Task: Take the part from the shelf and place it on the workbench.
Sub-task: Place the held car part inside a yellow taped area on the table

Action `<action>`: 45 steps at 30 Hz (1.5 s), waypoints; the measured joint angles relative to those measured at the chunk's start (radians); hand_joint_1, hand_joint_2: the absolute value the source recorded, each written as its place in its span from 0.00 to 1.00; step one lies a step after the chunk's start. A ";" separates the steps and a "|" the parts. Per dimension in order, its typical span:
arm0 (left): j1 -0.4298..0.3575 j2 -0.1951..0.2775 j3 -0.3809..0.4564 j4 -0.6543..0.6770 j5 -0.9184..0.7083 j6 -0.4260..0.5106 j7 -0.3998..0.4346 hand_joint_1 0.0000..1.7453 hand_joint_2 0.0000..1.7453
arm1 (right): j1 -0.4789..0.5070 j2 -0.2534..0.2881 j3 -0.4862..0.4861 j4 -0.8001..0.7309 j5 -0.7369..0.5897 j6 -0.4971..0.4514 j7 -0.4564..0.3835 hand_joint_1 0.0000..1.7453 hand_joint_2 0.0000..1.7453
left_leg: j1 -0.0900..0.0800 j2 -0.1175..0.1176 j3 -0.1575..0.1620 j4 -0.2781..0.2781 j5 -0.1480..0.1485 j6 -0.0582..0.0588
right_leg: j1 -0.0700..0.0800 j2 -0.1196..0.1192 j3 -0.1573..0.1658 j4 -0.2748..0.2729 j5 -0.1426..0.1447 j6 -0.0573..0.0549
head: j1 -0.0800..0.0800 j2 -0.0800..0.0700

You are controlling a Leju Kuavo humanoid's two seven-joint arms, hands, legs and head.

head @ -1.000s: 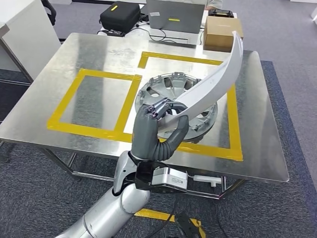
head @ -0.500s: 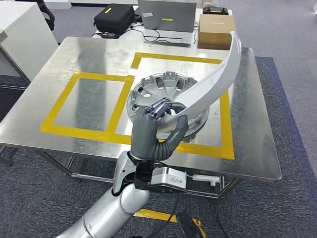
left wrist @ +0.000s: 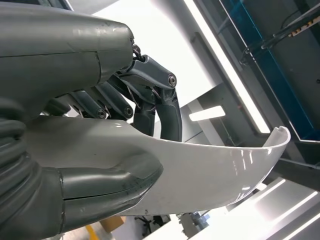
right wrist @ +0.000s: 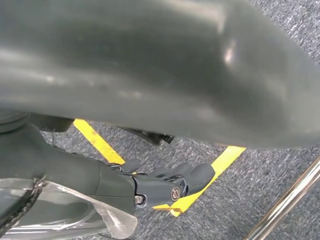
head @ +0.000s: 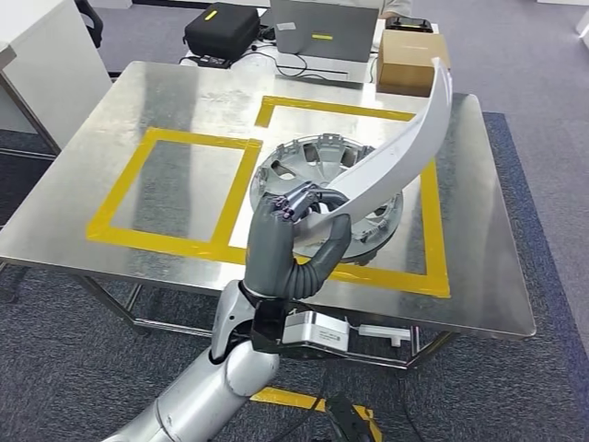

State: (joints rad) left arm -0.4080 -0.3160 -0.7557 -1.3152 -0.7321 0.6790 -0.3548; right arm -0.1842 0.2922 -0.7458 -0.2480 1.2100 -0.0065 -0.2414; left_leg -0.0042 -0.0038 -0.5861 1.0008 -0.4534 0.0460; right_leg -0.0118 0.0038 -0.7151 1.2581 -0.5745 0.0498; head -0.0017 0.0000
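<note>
Gripping a long, curved, glossy white trim part (head: 389, 157) by one end, left hand (head: 278, 249) closed around it, above a silver hubcap (head: 313, 170) on the steel workbench (head: 174, 92), right hand (right wrist: 166, 185) curled, grasp unclear.

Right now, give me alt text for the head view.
The left hand grips a long curved white part above a steel workbench, over a silver wheel cover lying inside a yellow-taped square.

You see the wheel cover (head: 327, 195) lying on the table (head: 174, 101) in mid frame, the box (head: 412, 57) behind it at upper right, and the case (head: 221, 29) at top.
</note>
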 joint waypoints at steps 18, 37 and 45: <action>0.000 0.003 0.001 0.000 0.002 0.000 0.000 1.00 1.00 | -0.003 0.000 0.000 0.000 0.000 0.000 0.000 0.00 0.00 | 0.000 0.000 -0.029 0.089 -0.030 -0.031 | 0.004 0.002 0.142 -0.263 0.100 -0.043 | -0.006 0.000; 0.000 0.000 0.000 0.000 0.000 0.000 0.000 1.00 1.00 | -0.004 0.000 0.000 0.000 0.000 0.000 0.000 0.00 0.00 | -0.008 -0.001 0.001 0.007 -0.008 -0.016 | 0.005 -0.001 0.133 -0.262 0.100 -0.018 | -0.002 0.000; 0.000 0.003 0.002 0.000 0.001 0.000 0.000 1.00 1.00 | -0.003 0.000 0.000 0.000 0.000 0.000 0.000 0.00 0.00 | 0.002 0.000 -0.122 0.295 -0.153 -0.046 | 0.003 -0.003 0.137 -0.267 0.104 -0.047 | -0.005 0.000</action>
State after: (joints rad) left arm -0.4080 -0.3131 -0.7542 -1.3153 -0.7315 0.6791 -0.3548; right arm -0.1871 0.2923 -0.7457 -0.2480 1.2100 -0.0065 -0.2415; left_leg -0.0026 -0.0041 -0.7086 1.2960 -0.6060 0.0005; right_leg -0.0092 0.0005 -0.5782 0.9913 -0.4702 0.0028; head -0.0068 0.0000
